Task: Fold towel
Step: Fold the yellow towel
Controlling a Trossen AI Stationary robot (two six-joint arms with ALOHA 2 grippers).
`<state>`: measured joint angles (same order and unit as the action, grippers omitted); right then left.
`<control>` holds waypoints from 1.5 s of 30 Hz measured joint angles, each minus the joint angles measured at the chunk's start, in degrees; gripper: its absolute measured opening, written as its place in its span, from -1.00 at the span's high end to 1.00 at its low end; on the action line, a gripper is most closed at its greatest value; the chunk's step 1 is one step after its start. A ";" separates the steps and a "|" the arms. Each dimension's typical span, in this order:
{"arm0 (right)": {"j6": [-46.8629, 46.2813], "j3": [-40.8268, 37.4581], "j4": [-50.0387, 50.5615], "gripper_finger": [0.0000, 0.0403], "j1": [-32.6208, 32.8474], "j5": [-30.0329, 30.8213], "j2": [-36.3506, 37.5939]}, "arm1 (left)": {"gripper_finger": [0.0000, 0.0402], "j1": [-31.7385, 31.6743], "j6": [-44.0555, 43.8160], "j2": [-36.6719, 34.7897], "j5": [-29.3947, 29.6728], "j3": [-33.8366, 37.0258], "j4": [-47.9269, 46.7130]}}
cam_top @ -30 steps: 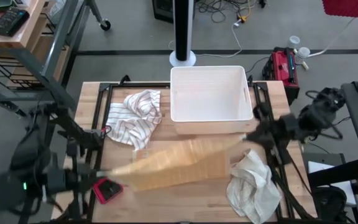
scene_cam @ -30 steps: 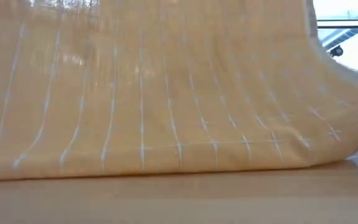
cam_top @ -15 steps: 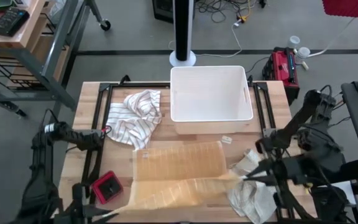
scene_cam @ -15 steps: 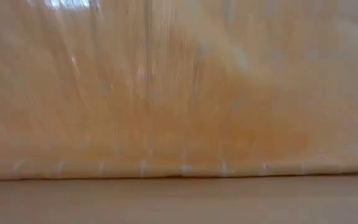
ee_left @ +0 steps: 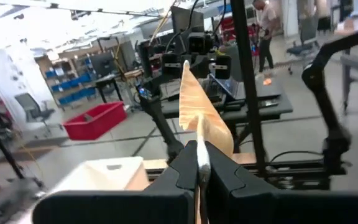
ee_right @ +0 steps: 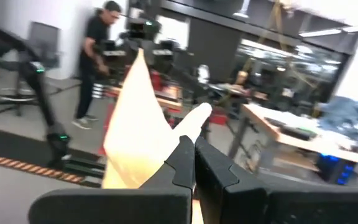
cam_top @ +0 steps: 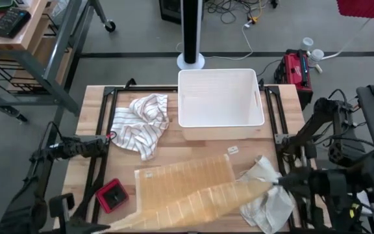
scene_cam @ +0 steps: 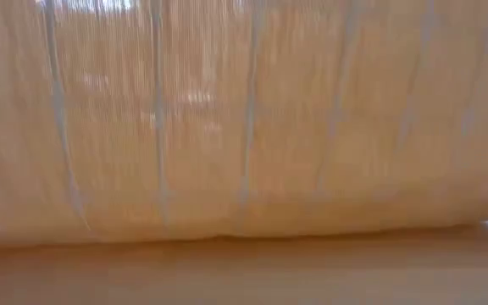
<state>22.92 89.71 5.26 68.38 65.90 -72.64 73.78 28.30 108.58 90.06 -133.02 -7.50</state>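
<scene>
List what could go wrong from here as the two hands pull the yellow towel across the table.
1. The yellow grid-lined towel is pinched only at its corners by the left hand and the right hand; a corner might slip out.
2. Its right end passes over the crumpled white cloth, which could get dragged along.
3. The small red box lies beside the towel's edge and may be swept or covered.
</scene>
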 joint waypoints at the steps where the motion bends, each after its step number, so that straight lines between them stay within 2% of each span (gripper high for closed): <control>1: 0.97 0.37 0.08 1.00 -0.17 0.47 0.48 | 1.00 -0.38 1.86 -0.42 0.00 -0.70 0.02; 8: 10.14 4.19 0.02 1.00 -3.75 1.19 5.02 | 1.00 -4.03 12.02 -6.32 0.00 -1.26 -2.79; 12: 14.64 6.95 -0.24 1.00 -6.46 0.62 8.08 | 1.00 -6.91 11.15 -11.15 0.01 -1.20 -11.89; 19: 19.92 9.43 -0.36 1.00 -12.84 -6.32 10.04 | 1.00 -15.80 8.72 -17.07 -0.01 -1.15 -26.41; 25: 32.94 11.43 -9.29 1.00 -15.93 -7.89 7.08 | 1.00 -24.19 17.45 -19.59 -0.04 -1.22 -23.47; 28: 34.77 12.83 -10.33 1.00 -15.93 -7.88 6.34 | 1.00 -26.16 19.47 -20.16 0.07 -1.24 -23.32; 34: 32.24 13.10 -10.06 1.00 -15.70 -6.86 4.25 | 1.00 -24.53 19.64 -19.32 -0.38 -1.17 -23.05; 38: 27.03 12.99 -8.39 1.00 -13.27 -3.05 2.15 | 1.00 -19.17 18.98 -18.19 0.08 -1.22 -19.32; 45: 14.55 13.03 -6.86 1.00 -4.88 -2.32 -2.99 | 1.00 -9.73 17.13 -12.79 0.01 -1.22 -7.77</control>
<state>37.47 102.74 -1.60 63.50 63.58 -75.64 64.05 45.43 95.79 90.07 -134.23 -15.27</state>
